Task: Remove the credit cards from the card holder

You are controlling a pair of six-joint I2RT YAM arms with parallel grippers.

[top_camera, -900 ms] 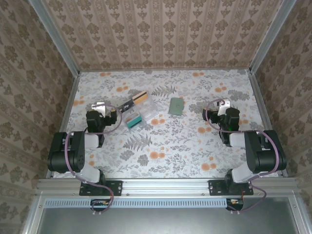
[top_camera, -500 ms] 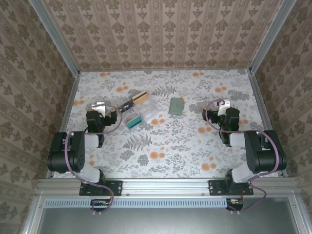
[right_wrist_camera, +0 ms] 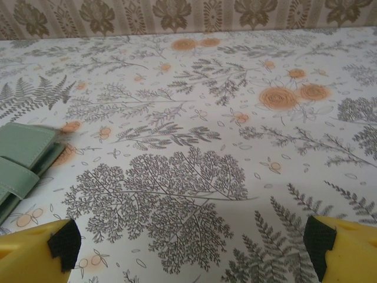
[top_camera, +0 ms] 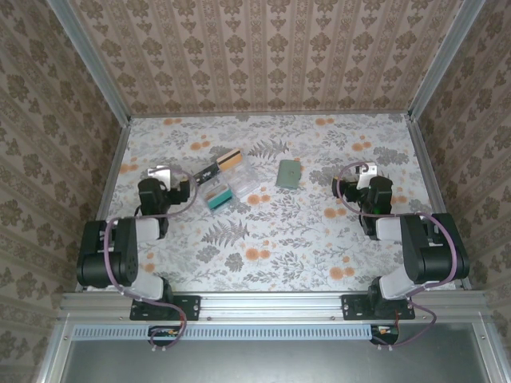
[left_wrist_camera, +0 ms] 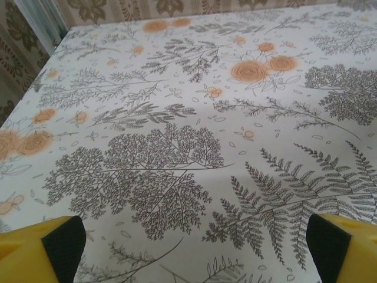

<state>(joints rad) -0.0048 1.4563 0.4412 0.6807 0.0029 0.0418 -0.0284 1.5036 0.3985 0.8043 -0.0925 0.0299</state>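
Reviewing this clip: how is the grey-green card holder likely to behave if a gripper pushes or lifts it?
The card holder lies flat and closed on the table, so it probably slides rather than tips or rolls. Its soft-looking cover likely flexes when pinched. The strap across it may keep it shut when lifted.

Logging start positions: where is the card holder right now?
In the top view the card holder lies closed mid-table, just right of the clear box.

Card holder [right_wrist_camera: 23, 162] closed at left edge w/ right gripper [right_wrist_camera: 191, 247] fingers wide apart
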